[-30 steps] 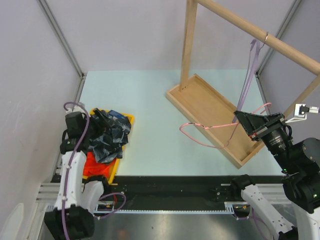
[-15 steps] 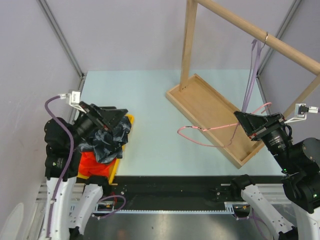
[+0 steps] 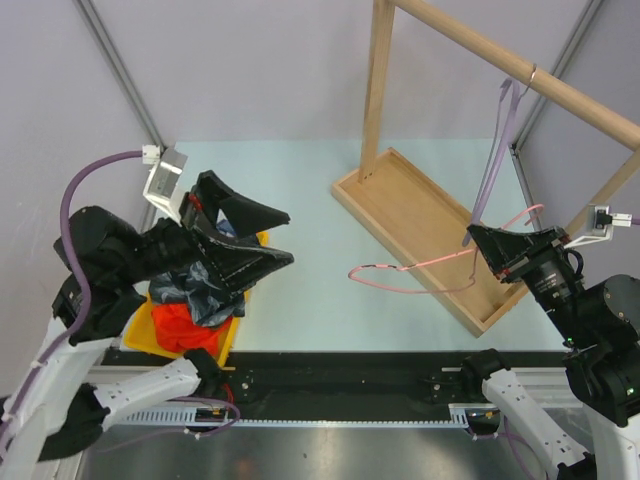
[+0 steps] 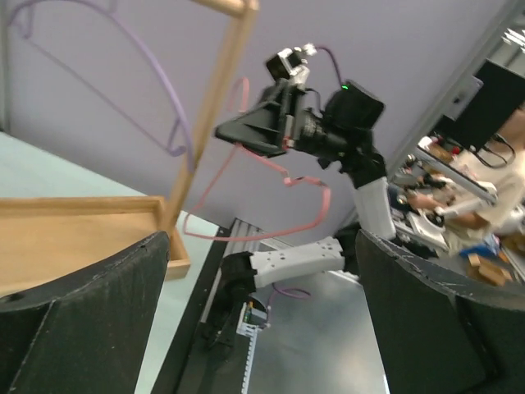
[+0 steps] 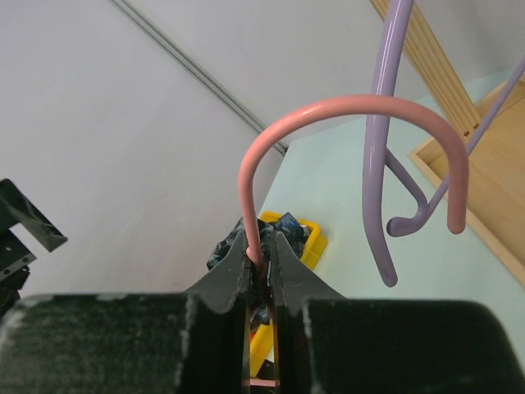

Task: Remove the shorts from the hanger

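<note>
Both pairs of shorts lie bunched in a yellow bin (image 3: 229, 336) at the near left, the dark mottled pair (image 3: 208, 291) on top of the bright orange pair (image 3: 176, 323). My left gripper (image 3: 281, 237) hovers above and to the right of them, open and empty; its wrist view looks across at the right arm. My right gripper (image 3: 478, 243) is shut on a bare pink hanger (image 3: 400, 268) at the base of its hook (image 5: 344, 103), holding it over the wooden tray (image 3: 420, 225). The dark shorts (image 5: 289, 223) and bin also show far behind the right gripper (image 5: 262, 246).
A wooden rack stands at the back right, with an upright post (image 3: 378, 90) and a slanting rod (image 3: 470, 40). An empty purple hanger (image 3: 500, 130) hangs from that rod, close beside the pink hanger's hook (image 5: 377, 164). Grey walls close in on both sides.
My left arm has lifted off the bin and swung up and rightward, its jaws opening wide and leaving the shorts behind. The pink hanger's far end drifted slightly left.
</note>
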Action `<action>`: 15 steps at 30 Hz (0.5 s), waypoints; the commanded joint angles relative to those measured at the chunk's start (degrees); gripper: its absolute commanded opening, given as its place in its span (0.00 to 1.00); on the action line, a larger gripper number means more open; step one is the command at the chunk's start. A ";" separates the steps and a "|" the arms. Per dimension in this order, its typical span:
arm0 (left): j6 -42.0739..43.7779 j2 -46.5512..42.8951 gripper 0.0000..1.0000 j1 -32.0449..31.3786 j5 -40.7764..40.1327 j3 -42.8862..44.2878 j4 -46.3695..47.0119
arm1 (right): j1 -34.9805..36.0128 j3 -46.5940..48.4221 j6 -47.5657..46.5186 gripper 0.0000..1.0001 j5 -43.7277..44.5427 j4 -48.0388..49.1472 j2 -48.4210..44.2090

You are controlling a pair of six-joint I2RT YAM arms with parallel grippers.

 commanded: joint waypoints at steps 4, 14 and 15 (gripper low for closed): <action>21.46 7.88 1.00 -23.29 -17.65 11.04 -12.09 | 0.56 0.55 -2.60 0.00 -2.32 -0.73 1.77; 36.35 23.62 0.97 -42.84 -40.34 23.52 -25.89 | 0.56 0.55 -5.50 0.00 -4.26 -3.81 2.65; 36.44 24.15 0.95 -43.02 -41.74 23.61 -26.07 | 0.65 0.55 -5.76 0.00 -4.26 -4.33 2.74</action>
